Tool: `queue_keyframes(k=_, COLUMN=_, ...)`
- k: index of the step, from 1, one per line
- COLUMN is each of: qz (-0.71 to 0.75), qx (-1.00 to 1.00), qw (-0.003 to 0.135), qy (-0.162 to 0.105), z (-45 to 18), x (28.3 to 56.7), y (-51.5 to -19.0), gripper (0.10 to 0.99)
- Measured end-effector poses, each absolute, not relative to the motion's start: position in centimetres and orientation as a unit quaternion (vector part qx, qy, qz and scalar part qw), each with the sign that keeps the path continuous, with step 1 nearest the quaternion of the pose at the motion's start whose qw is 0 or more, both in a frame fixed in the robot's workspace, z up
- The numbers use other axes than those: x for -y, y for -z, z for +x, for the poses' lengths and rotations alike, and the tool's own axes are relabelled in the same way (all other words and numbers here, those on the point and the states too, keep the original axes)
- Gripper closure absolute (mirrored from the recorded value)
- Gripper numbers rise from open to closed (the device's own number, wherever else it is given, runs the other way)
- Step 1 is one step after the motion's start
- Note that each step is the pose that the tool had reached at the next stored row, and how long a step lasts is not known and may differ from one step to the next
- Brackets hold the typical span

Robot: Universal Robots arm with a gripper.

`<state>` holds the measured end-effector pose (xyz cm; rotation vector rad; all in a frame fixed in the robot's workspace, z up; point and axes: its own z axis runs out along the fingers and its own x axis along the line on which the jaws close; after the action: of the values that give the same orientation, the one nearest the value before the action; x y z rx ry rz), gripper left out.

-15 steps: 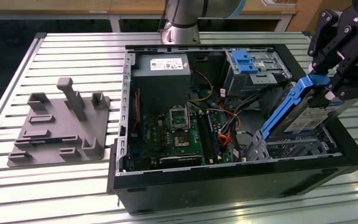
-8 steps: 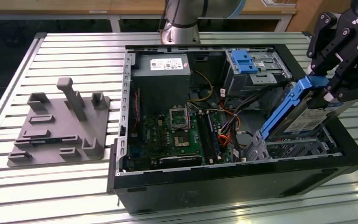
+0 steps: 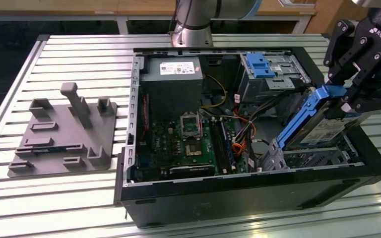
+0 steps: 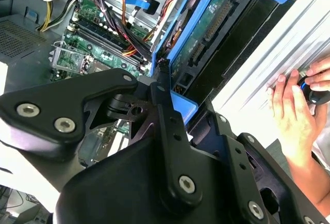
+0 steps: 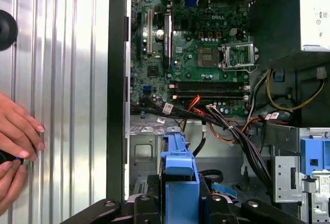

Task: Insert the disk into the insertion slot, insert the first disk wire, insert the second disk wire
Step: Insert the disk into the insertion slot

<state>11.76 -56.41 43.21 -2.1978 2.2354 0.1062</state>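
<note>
Toward the edge of the slatted silver table (image 3: 58, 198) on the exterior view's right, the disk (image 3: 319, 130) leans tilted inside an open black computer case (image 3: 243, 187). Its lower end is at the mouth of the insertion slot (image 3: 313, 158). The hand (image 3: 341, 99) is clenched on the disk's blue handle end. A green motherboard (image 3: 190, 144) lies beside the slot. A grey pegged fixture (image 3: 61, 131) sits toward the opposite table edge. In the first wrist view, a person's fingers (image 5: 20, 131) rest on the slats. Wood panelling (image 3: 78, 5) runs behind the table.
</note>
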Motion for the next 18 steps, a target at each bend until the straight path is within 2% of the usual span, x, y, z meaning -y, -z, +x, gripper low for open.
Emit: queue_keyframes(k=18, qz=-0.701, qx=-0.713, qw=0.001, qy=-0.036, z=12.0, x=56.4, y=-40.1, gripper=0.722)
